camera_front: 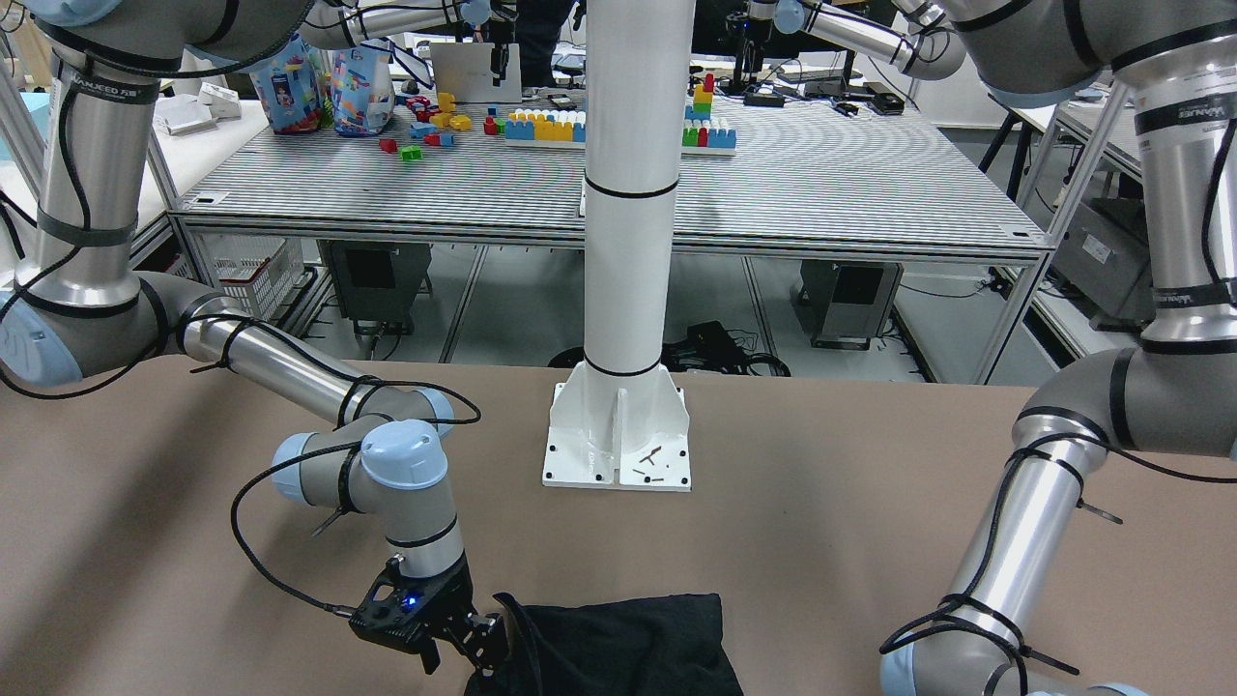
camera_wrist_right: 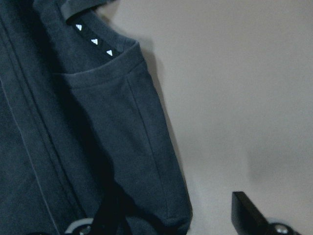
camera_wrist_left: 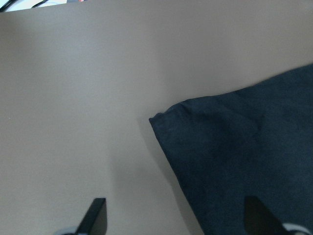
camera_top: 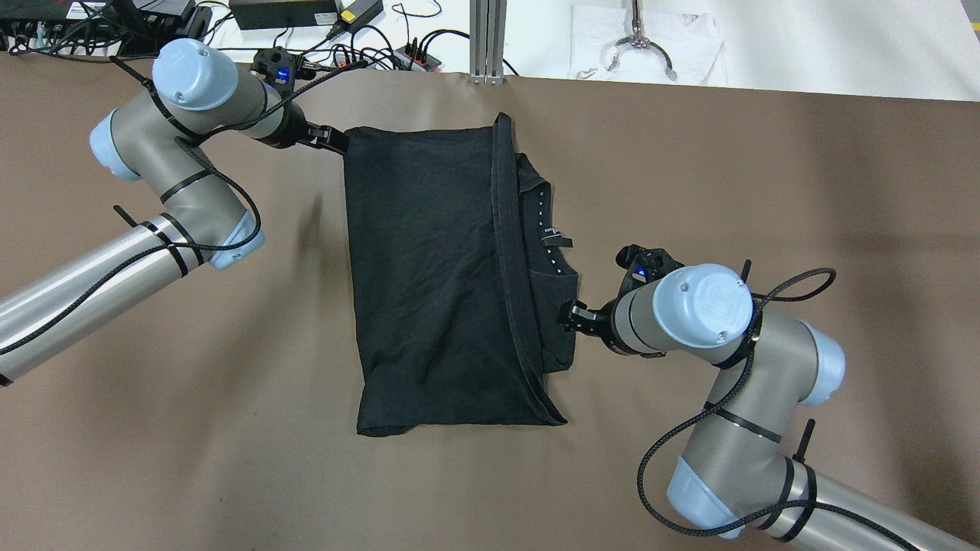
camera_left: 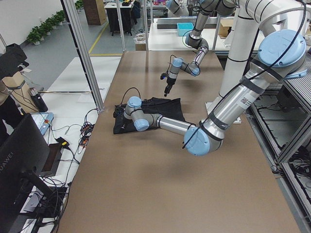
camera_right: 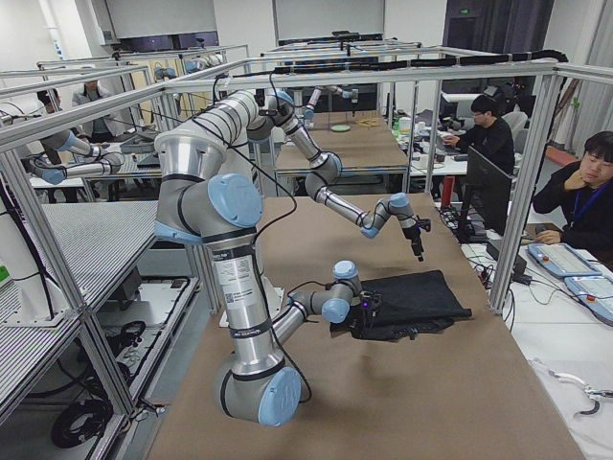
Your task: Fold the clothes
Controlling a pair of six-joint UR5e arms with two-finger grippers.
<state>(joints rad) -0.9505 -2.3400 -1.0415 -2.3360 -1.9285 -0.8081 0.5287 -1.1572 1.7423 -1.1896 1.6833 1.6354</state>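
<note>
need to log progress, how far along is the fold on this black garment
Done: one fold looks made, a layer of the black garment lying over the rest, its hem beside the exposed collar. In hand: the left gripper is open at a far corner, the right gripper open astride the edge near the collar; neither grips yet. Left: grasping and the further folds.

Silver-grey arms (camera_top: 69, 291); pale blue joint caps (camera_top: 195, 73); black strapped cables (camera_top: 640, 478); black tools (camera_top: 570, 314).

White pillar (camera_front: 629, 193) on brown table (camera_front: 850, 503) — coloured blocks (camera_front: 547, 125) behind
</note>
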